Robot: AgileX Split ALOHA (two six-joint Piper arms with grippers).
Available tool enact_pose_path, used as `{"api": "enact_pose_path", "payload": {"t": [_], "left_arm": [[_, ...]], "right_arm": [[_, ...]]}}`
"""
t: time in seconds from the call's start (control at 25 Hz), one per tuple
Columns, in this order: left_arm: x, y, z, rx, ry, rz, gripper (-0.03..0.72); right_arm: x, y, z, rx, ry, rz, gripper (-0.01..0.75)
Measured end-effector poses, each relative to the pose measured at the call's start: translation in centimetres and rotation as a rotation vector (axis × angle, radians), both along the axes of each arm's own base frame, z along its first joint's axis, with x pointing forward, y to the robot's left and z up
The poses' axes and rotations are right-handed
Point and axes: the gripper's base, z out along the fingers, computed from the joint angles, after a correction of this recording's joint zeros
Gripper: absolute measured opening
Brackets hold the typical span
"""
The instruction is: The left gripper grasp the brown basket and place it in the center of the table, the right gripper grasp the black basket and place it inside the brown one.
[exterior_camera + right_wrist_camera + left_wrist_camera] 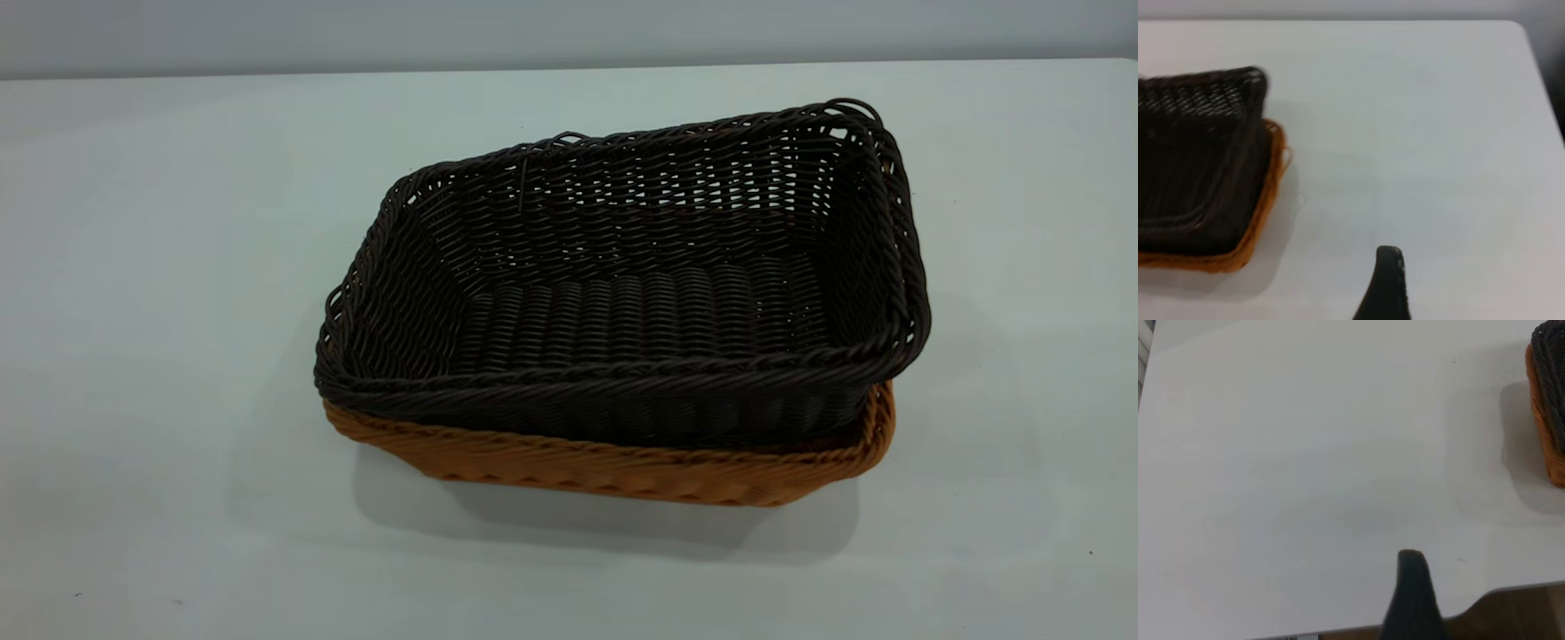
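The black basket (622,293) sits inside the brown basket (622,471) near the middle of the table (160,267). It is skewed, with its right end riding higher over the brown rim. Neither gripper shows in the exterior view. In the left wrist view, one black finger (1410,587) of my left gripper (1465,587) hangs over bare table near its edge, far from the baskets (1546,420); it holds nothing. In the right wrist view, one finger (1386,280) of my right gripper (1438,280) is beside the nested baskets (1205,167), apart from them and empty.
The table edge and a dark brown floor (1525,613) show close to the left gripper. The table's far corner (1518,30) shows in the right wrist view. Bare tabletop surrounds the baskets.
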Motion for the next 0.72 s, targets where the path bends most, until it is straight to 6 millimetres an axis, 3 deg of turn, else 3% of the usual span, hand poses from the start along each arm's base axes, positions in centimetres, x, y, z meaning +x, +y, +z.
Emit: {"api": "enact_pose_path", "payload": {"t": [0.72], "left_arm": [[0.0,0.0,0.0,0.0,0.0,0.0,0.498]], "right_arm": [[0.01,-0.08,0.01,0.0,-0.002,-0.01,0.582]]}}
